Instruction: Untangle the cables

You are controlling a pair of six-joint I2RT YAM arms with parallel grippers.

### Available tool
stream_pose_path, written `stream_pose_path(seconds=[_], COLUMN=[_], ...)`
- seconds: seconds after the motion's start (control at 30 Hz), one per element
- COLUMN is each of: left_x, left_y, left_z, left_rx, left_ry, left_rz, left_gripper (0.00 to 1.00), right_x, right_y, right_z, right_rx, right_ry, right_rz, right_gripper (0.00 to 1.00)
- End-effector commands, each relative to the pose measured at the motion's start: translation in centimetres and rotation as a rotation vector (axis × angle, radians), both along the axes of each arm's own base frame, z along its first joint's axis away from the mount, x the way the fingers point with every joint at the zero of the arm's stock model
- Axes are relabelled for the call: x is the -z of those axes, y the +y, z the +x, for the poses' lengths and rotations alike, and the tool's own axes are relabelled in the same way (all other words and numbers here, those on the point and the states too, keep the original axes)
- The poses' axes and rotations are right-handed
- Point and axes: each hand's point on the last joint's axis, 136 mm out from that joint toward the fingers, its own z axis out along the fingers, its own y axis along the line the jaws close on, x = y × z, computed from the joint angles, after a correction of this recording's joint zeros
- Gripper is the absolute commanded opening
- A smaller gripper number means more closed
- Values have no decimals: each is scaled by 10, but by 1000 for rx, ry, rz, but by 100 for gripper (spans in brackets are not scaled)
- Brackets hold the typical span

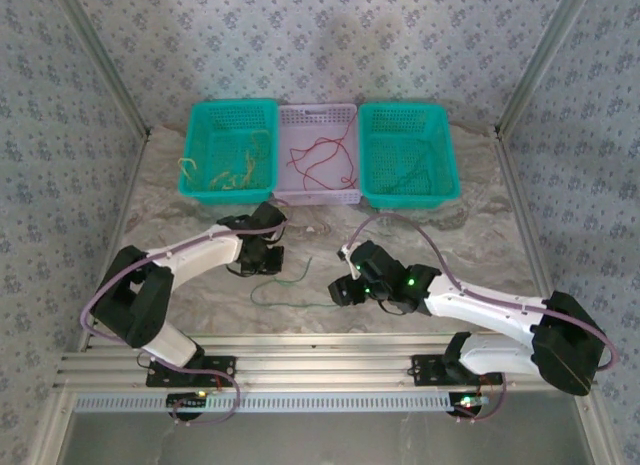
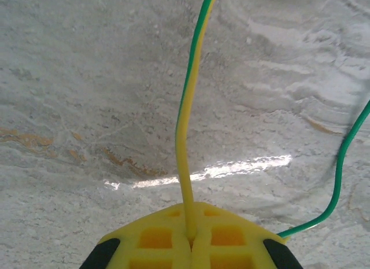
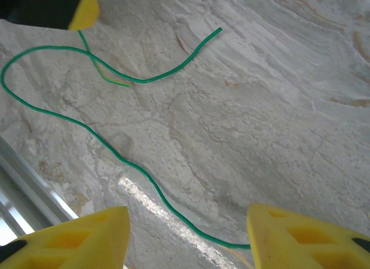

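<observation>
Left basket [image 1: 232, 106] is holding yellow cables [image 1: 235, 175], middle basket [image 1: 318, 110] red cables [image 1: 325, 155], right basket [image 1: 400, 109] green cables [image 1: 415, 165]; left fingers [image 2: 156, 237] are pinching a yellow-green wire [image 2: 188, 107], right fingers [image 3: 75, 240] gaping.

Baskets [image 1: 318, 195] in row, table [image 1: 480, 205] rear; cable [image 1: 300, 304] between left gripper [image 1: 265, 268] and right gripper [image 1: 341, 290].

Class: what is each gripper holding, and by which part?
Left gripper pinches the yellow cable, green cable alongside; where along it is unclear. Right gripper holds nothing.
</observation>
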Motion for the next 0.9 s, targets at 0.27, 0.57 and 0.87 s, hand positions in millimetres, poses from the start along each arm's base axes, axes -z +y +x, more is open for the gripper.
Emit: stream_pose_path(seconds=[0.27, 0.57, 0.87], left_x=[-94, -147, -192], left_y=[-6, -5, -19], left_z=[5, 20, 36], left_rx=[33, 25, -45], left_ry=[-164, -298, -385], left_rz=[-73, -96, -207], left_gripper=[0, 0, 0], right_x=[-2, -23, -67], right_y=[1, 6, 52], right_z=[4, 10, 1], right_rx=[52, 57, -117], right_ry=[4, -70, -186], right_rz=[55, 139, 396], right_gripper=[85, 94, 95])
